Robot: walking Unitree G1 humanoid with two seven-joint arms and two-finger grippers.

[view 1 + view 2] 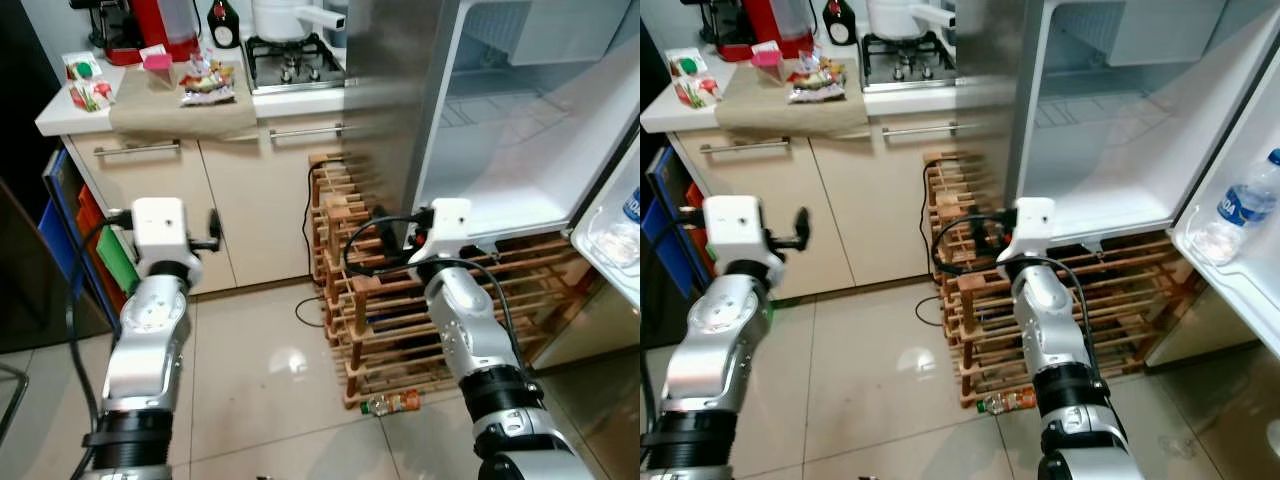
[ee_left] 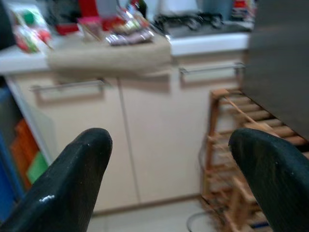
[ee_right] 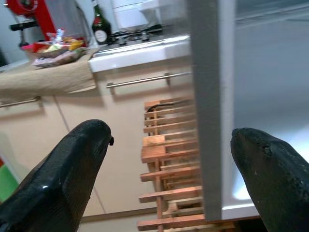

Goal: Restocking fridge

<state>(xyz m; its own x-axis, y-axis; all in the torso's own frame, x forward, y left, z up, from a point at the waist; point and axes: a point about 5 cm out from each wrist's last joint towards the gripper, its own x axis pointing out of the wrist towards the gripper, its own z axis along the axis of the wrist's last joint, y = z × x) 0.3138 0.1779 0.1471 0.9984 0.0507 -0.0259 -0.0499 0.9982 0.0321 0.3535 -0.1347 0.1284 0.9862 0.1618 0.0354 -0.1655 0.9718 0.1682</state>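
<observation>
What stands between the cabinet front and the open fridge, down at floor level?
A wooden rack stands there, against the cabinet front and running under the fridge, seen in both eye views.

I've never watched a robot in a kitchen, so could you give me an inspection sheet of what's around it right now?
Surface: glossy pale tiled floor, a small bottle lying by the rack's foot.
Job's things: open white fridge, shelves look bare; clear plastic water bottle in its door shelf.
Clutter: snack packets on a beige cloth on the white counter.
Grippers: left gripper and right gripper open, holding nothing.
Cables: black cable hanging beside the wooden slatted rack.
Surroundings: cream cabinets, gas hob.
</observation>
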